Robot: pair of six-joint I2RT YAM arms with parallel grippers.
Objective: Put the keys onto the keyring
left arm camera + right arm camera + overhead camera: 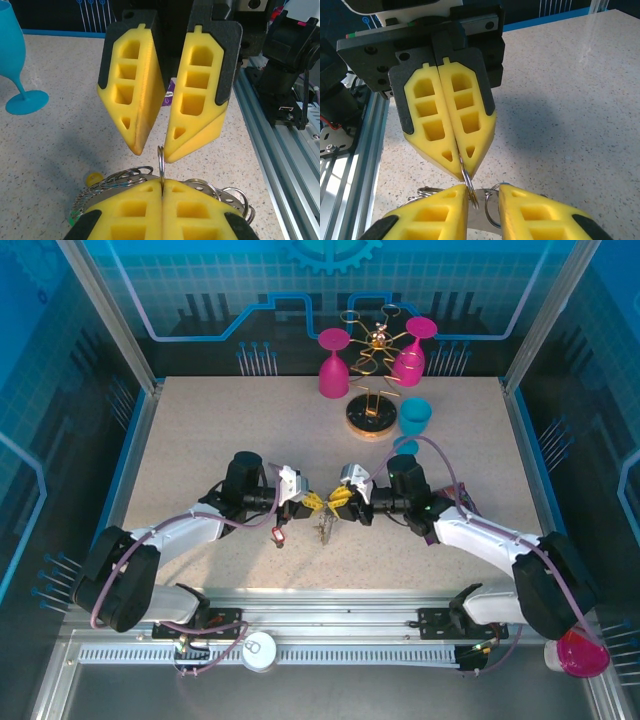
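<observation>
The left jaws were clamped shut on the keyring (160, 159), which stood upright; the right jaws stood slightly apart around its free edge. The keys (322, 530) hung bunched just below both.

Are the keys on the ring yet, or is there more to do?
Nothing looks finished yet. In hand: the left pincer is shut on the keyring, the right pincer open around it. Left, I think: getting keys, like the yellow key lower down, onto it.
</observation>
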